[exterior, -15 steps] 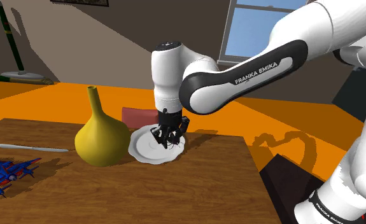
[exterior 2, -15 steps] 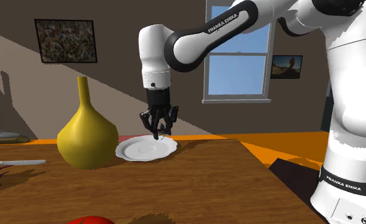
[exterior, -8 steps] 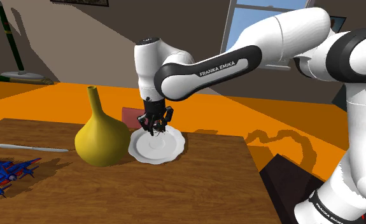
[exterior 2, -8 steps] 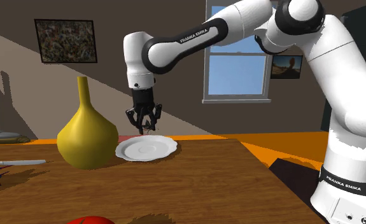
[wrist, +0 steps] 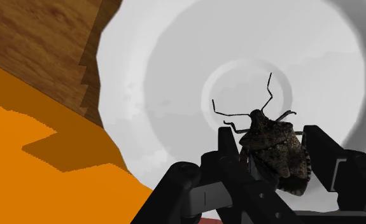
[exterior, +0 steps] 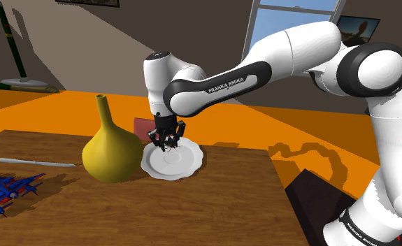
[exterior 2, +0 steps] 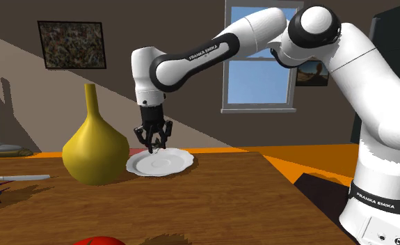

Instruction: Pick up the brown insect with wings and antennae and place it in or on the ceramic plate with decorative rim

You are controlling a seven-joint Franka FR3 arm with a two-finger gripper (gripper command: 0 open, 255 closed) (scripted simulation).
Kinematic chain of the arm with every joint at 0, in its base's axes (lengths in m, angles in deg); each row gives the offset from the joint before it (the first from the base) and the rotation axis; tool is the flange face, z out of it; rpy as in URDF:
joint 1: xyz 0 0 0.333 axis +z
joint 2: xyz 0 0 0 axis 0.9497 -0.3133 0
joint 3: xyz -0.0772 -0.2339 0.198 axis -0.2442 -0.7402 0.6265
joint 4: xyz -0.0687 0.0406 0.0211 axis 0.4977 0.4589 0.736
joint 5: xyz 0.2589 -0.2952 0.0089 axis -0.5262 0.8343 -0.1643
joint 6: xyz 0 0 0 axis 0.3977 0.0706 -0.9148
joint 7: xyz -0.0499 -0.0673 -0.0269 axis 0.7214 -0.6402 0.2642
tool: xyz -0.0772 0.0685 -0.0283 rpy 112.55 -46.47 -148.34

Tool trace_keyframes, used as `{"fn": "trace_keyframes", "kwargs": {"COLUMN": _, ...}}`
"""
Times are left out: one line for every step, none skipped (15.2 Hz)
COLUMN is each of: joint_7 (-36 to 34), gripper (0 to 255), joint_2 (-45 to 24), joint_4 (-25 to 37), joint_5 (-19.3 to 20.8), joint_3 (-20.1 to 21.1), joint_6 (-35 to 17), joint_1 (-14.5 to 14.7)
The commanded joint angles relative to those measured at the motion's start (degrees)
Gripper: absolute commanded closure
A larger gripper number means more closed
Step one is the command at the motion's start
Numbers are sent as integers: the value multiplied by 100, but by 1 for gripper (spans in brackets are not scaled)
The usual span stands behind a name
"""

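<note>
Brown insect (wrist: 274, 149) in tight jaws over white plate (wrist: 168, 76) beside table (wrist: 41, 38) edge

Brown insect (wrist: 274, 149) — aloft over white plate (wrist: 175, 95)

The shoulder view looks down from beside the stand (exterior: 311, 204), high over the counter (exterior: 213, 203), and faces the far wall and window (exterior: 269, 21). The second exterior view faces much the same way — lower, near counter height, more level. Both take in the vase (exterior: 112, 150), the plate (exterior: 189, 163) and the arm (exterior: 220, 80). The wrist view sits close above the plate — looking down along the tool (wrist: 270, 137) at the plate's middle and the counter's edge.
</note>
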Motion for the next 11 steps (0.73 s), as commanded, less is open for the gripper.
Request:
{"fn": "trace_keyframes", "kwargs": {"joint_7": -33, "gripper": 255, "joint_2": -56, "joint_4": -79, "joint_5": 37, "joint_3": -21, "joint_6": -127, "joint_1": 2}}
{"fn": "trace_keyframes", "kwargs": {"joint_7": -49, "gripper": 255, "joint_2": -85, "joint_4": -111, "joint_5": 55, "joint_3": -32, "joint_6": -185, "joint_1": 4}}
{"fn": "trace_keyframes", "kwargs": {"joint_7": -65, "gripper": 255, "joint_2": -116, "joint_4": -141, "joint_5": 73, "joint_3": -44, "joint_6": -242, "joint_1": 7}}
{"fn": "trace_keyframes", "kwargs": {"joint_7": -81, "gripper": 255, "joint_2": -147, "joint_4": -170, "joint_5": 92, "joint_3": -55, "joint_6": -298, "joint_1": 11}}
{"fn": "trace_keyframes", "kwargs": {"joint_7": -97, "gripper": 255, "joint_2": -180, "joint_4": -198, "joint_5": 112, "joint_3": -67, "joint_6": -355, "joint_1": 15}}
{"fn": "trace_keyframes", "kwargs": {"joint_7": -97, "gripper": 255, "joint_2": -179, "joint_4": -199, "joint_5": 111, "joint_3": -67, "joint_6": -355, "joint_1": 15}}
{"fn": "trace_keyframes", "kwargs": {"joint_7": -97, "gripper": 255, "joint_2": -180, "joint_4": -198, "joint_5": 112, "joint_3": -67, "joint_6": -355, "joint_1": 15}}
{"fn": "trace_keyframes", "kwargs": {"joint_7": -97, "gripper": 255, "joint_2": -180, "joint_4": -198, "joint_5": 112, "joint_3": -67, "joint_6": -355, "joint_1": 15}}
{"fn": "trace_keyframes", "kwargs": {"joint_7": -97, "gripper": 255, "joint_2": -180, "joint_4": -198, "joint_5": 112, "joint_3": -67, "joint_6": -355, "joint_1": 15}}
{"fn": "trace_keyframes", "kwargs": {"joint_7": -97, "gripper": 255, "joint_2": -180, "joint_4": -198, "joint_5": 112, "joint_3": -67, "joint_6": -355, "joint_1": 15}}
{"fn": "trace_keyframes", "kwargs": {"joint_7": -97, "gripper": 255, "joint_2": -180, "joint_4": -198, "joint_5": 112, "joint_3": -67, "joint_6": -355, "joint_1": 15}}
